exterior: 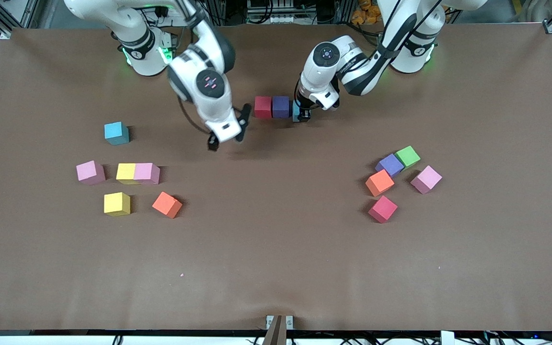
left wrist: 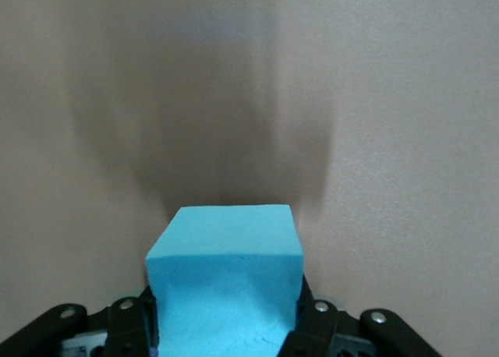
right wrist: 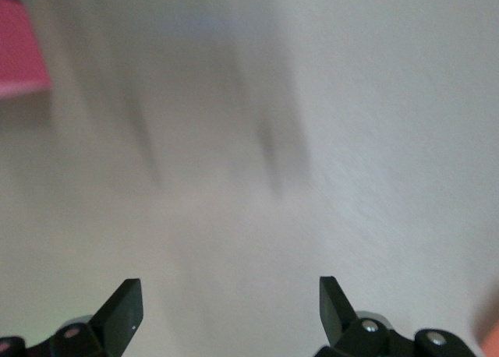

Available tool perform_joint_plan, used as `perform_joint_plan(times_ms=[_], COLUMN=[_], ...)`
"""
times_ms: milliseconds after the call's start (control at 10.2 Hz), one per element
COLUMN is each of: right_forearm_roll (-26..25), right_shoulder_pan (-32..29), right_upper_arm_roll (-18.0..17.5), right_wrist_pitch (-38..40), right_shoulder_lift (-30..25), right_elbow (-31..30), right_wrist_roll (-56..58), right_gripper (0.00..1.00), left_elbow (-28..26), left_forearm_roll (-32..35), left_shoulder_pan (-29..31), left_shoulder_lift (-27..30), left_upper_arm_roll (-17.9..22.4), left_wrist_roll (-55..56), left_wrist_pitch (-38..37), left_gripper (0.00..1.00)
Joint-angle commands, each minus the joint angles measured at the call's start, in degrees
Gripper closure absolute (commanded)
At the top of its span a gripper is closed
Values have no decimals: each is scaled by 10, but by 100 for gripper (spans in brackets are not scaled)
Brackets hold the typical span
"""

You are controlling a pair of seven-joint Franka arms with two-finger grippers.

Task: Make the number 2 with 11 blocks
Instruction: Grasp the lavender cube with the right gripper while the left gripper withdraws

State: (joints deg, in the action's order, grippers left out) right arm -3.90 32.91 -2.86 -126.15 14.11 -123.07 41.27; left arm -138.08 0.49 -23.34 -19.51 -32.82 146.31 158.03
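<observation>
**Front view: light blue cube gripped at the end of a short row**

Front view shows the left gripper (exterior: 303, 115) down at the table, fingers closed on a light blue block (exterior: 296, 111) that sits just beside a purple block (exterior: 281, 107); that one touches a red block (exterior: 263, 107). In the left wrist view the light blue block (left wrist: 226, 283) fills the space between the black fingers (left wrist: 312, 326).

The right gripper (exterior: 228, 134) hangs over bare table, toward the right arm's end from the row, jaws spread wide and holding nothing.

Loose blocks lie in two groups nearer the camera: light blue (exterior: 116, 133), pink (exterior: 90, 172), yellow (exterior: 117, 203) and orange (exterior: 167, 204) in one; a green cube (exterior: 408, 156), purple (exterior: 389, 165) and red (exterior: 382, 209) in the other.
</observation>
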Motion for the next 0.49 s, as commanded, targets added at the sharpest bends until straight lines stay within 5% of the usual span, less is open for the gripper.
perform_joint_plan(times_ms=[0, 390], right_forearm_roll=[-28, -30], right_shoulder_pan=[-67, -158], right_upper_arm_roll=[-7, -7], right_wrist_pitch=[-1, -15], right_shoulder_lift=[-6, -3], right_elbow=[-9, -10], right_wrist_roll=[71, 201], right_gripper=[0, 0], left_elbow=[-7, -7], left_forearm_roll=[-13, -13], left_shoulder_pan=[-16, -28], left_shoulder_lift=[2, -1], left_upper_arm_roll=[-1, -1], left_wrist_roll=[15, 15], left_wrist_pitch=[11, 11], left_gripper=[100, 100])
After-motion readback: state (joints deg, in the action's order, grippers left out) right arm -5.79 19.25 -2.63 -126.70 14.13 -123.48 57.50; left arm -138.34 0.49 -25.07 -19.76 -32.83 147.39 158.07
